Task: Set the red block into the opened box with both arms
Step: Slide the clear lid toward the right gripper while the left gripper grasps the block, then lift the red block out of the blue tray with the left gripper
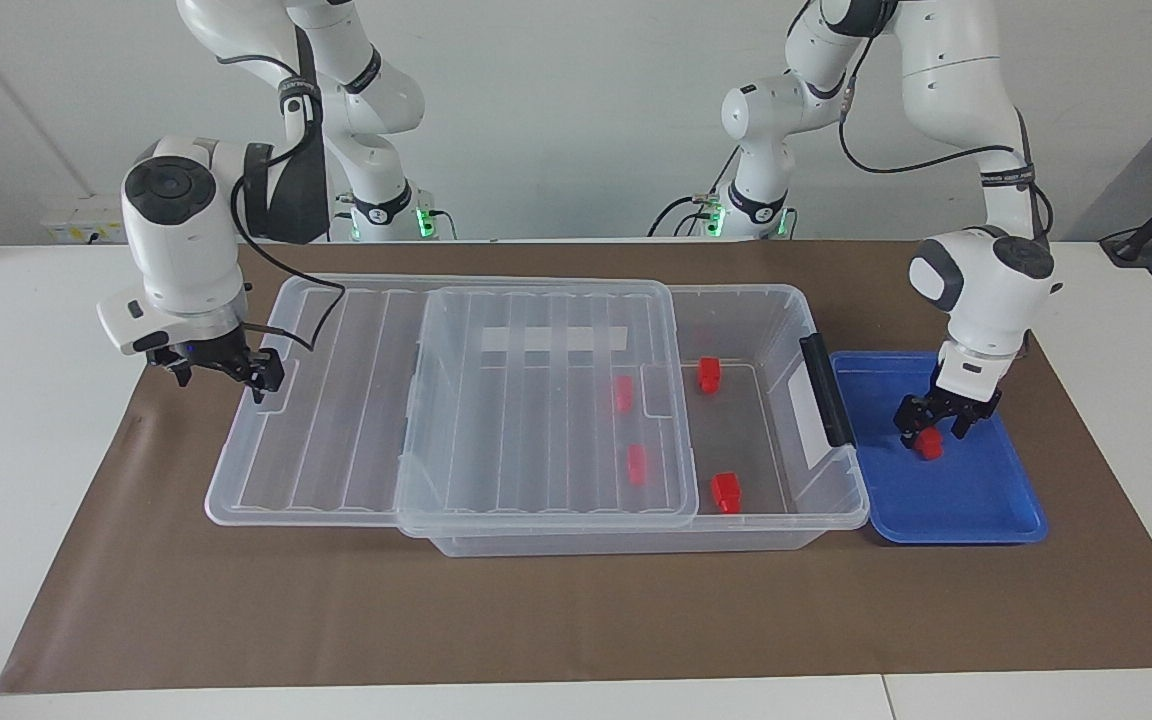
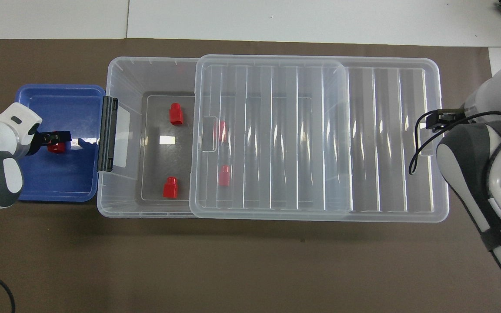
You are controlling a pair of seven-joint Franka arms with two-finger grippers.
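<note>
**Step in hand: pickup of the block.** The left jaws are lowered into the tray (image 1: pixel 976 500) and set on either side of the red block (image 1: pixel 928 443). They do not yet pinch it. The block lies on the tray floor, about midway across. The right jaws are spread and positioned at the end edge of the lid (image 1: pixel 536 420), at the right arm's end of the worktop (image 1: pixel 36 420). Whether that edge is touched cannot be told.

**Task state.** The lid is slid toward the right arm's end, so the box (image 1: pixel 841 480) is open at the end beside the tray. The pickup is judged not yet complete.

**Next move.**
1. A firm pinch on the block is to be made.
2. The block is to be raised clear of the tray wall.
3. It is to be carried over the handle (image 1: pixel 826 390) and the box rim.
4. It is to be released over the uncovered part of the box floor.

**Surroundings and obstructions.**
- Four other blocks lie in the box: two in the open part (image 1: pixel 709 373) (image 1: pixel 726 491), two under the lid (image 1: pixel 622 393) (image 1: pixel 637 465).
- The handle and rim stand between tray and opening, so too low a carry is judged likely to catch on them.
- The lid edge bounds the opening, so the release is best made short of it.
- A brown mat (image 1: pixel 576 620) covers the worktop under box and tray.
</note>
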